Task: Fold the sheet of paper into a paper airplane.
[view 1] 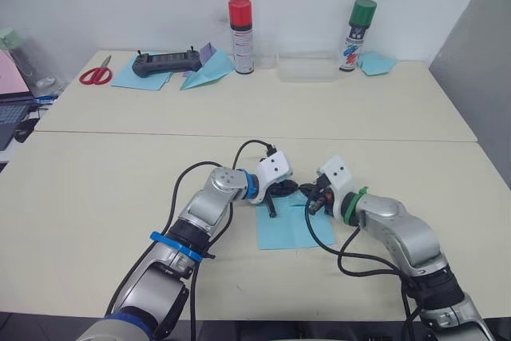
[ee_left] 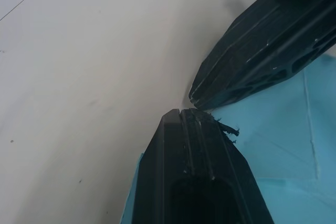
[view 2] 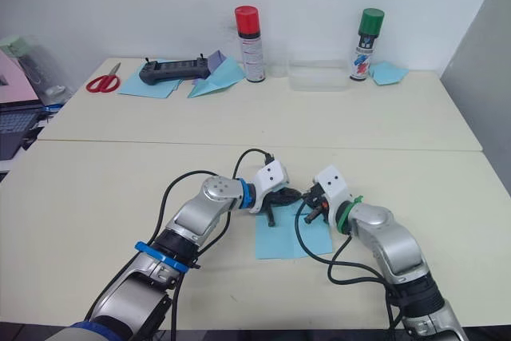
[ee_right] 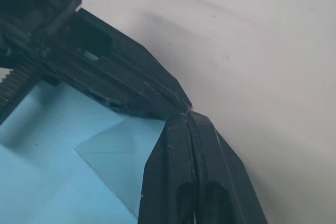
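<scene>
Your sheet [view 1: 286, 229] lies flat on the near tabletop [view 1: 96, 189], between the two arms, with a triangular fold showing near its far edge. Both claws meet at that far edge, tip to tip. Your left claw [view 1: 275, 197] has its fingers pressed together, resting on the paper's far edge; the left wrist view shows the tip touching the tip of the other claw. Your right claw [view 1: 313, 201] is likewise pressed together, its tip down at the paper's edge just beside the fold. Neither claw visibly pinches the sheet; they bear on it from above.

On the far tabletop, well apart from your work, you have red scissors [view 1: 96, 75], a dark controller [view 1: 166, 61] lying on blue paper, a wider blue dart [view 1: 207, 72] with a lilac piece, a red-capped can [view 1: 240, 25], a clear box [view 1: 307, 68], a green-capped can [view 1: 358, 35] and a small blue paper lump [view 1: 377, 63].
</scene>
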You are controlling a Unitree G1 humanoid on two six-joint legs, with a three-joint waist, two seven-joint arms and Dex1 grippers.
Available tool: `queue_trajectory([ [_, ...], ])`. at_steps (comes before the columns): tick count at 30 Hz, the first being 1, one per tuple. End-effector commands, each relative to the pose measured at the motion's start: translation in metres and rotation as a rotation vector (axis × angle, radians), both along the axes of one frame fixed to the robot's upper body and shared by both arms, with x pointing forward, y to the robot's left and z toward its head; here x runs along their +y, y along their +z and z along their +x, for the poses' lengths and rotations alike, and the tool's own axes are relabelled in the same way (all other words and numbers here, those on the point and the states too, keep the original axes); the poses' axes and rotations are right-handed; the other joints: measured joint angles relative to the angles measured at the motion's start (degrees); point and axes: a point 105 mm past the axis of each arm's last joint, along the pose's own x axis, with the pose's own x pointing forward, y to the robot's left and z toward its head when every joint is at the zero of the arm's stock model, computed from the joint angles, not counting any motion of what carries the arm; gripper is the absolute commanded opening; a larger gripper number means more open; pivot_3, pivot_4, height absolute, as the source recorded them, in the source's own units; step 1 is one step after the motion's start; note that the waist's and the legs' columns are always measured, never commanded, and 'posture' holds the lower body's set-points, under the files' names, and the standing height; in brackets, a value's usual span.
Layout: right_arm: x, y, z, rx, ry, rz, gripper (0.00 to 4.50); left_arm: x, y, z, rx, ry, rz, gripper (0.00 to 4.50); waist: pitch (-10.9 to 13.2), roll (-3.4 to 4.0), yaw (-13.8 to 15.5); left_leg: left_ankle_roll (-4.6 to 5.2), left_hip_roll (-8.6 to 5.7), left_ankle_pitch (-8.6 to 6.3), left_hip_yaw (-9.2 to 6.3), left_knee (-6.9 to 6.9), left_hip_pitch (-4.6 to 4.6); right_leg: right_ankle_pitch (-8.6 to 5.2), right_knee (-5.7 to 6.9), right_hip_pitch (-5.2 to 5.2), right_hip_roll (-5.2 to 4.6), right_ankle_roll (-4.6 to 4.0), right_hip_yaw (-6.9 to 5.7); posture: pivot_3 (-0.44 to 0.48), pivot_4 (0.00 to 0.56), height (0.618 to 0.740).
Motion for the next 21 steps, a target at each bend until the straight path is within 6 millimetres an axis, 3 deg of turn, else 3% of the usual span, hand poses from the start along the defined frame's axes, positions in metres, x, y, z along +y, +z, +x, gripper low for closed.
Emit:
queue_trajectory([
  [1, 0.0, -0.004, -0.004, 0.006, 0.005, -0.011, 0.02, 0.01, -0.042, -0.015, 0.108, -0.006, 0.131, 0.0, -0.01, 0.01, 0.02, 0.0, 0.0, 0.0, 0.0, 0.0, 0.0, 0.0, 0.0, 0.01, 0.0, 0.0, 0.0, 0.0, 0.15, 0.74],
  [10, -0.004, -0.021, -0.017, 0.067, -0.003, -0.049, 0.02, 0.012, -0.046, -0.016, 0.09, -0.025, 0.164, 0.0, -0.07, 0.01, 0.22, 0.0, 0.0, 0.0, 0.0, -0.02, 0.03, -0.01, -0.02, 0.04, 0.0, 0.0, -0.01, 0.0, 0.15, 0.74],
  [21, -0.038, -0.039, -0.03, 0.139, -0.113, -0.083, 0.02, 0.013, -0.049, -0.017, 0.094, -0.034, 0.17, 0.0, -0.3, 0.05, 0.49, 0.0, 0.0, -0.02, -0.02, -0.04, 0.01, -0.07, -0.18, 0.12, -0.01, 0.02, -0.04, 0.0, 0.15, 0.74],
])
